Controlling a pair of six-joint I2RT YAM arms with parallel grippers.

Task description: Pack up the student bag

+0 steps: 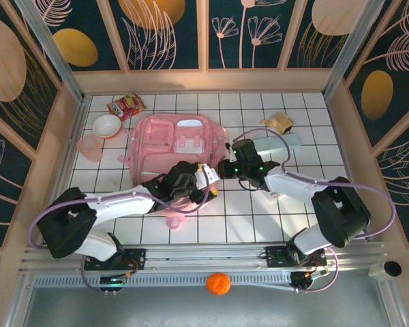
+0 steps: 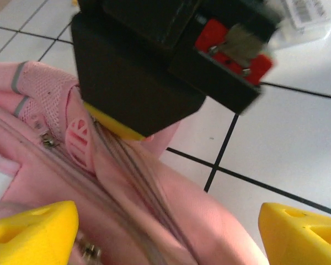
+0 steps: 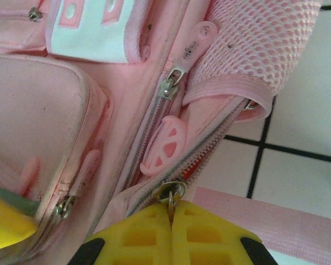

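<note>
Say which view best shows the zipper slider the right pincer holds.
Right wrist: the zipper slider is close up, its metal ring clamped in the right pincer. Top external shows the student bag, slider too small to see. Left wrist: the pincer's body hides it.

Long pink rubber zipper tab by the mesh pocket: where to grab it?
Take the long pink rubber zipper tab by its free rounded end, away from the metal slider. It lies flat on the light-pink fabric backpack, so probably come straight down, pinching across its narrow width.

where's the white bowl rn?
Top external view: the white bowl sits at the table's far-left corner, just below the snack packet, left of the student bag.
</note>
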